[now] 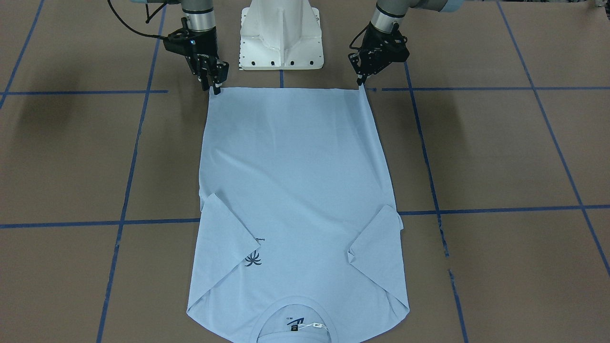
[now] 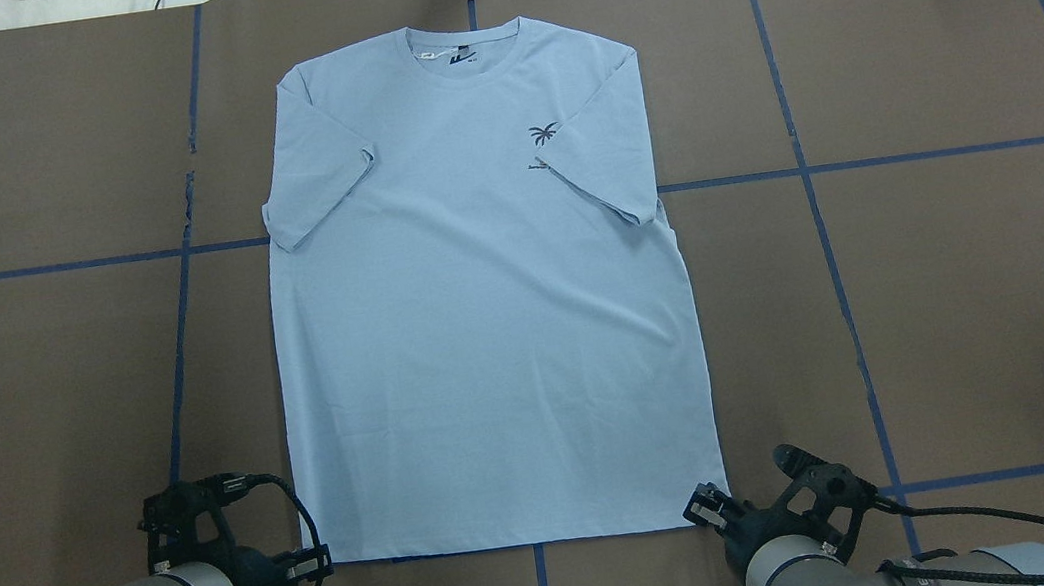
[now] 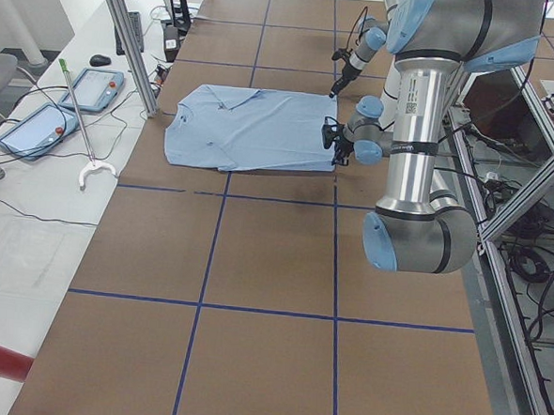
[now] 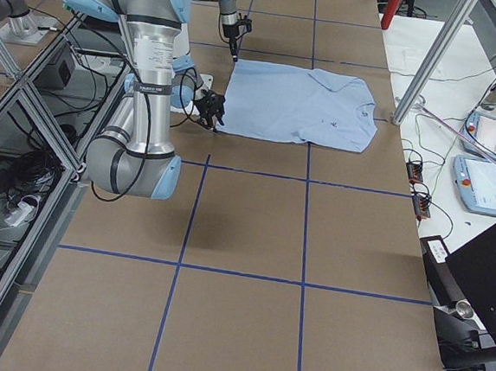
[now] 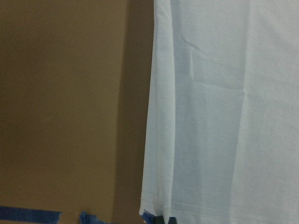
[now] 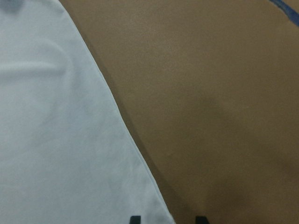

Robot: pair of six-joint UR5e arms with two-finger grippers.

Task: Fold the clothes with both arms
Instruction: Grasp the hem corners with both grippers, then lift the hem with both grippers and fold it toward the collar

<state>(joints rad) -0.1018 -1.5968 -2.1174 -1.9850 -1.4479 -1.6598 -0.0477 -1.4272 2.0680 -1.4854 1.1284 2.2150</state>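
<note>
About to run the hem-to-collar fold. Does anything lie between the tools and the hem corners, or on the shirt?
Nothing visible. The left tool and right tool sit right at the hem corners, and the t-shirt lies flat with nothing on it.

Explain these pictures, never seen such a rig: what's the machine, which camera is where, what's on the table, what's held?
The machine is two robot arms with a white pedestal between them, at a brown table. One camera faces the robot, one looks over its shoulders, two look along the table from its ends, one rides on each wrist. A pale blue t-shirt lies flat, sleeves folded in, collar away from the robot. The left gripper and right gripper each sit at a hem corner. The right wrist view shows its fingers apart with the cloth edge between them, so probably not clamped. The left one grips the cloth.
</note>
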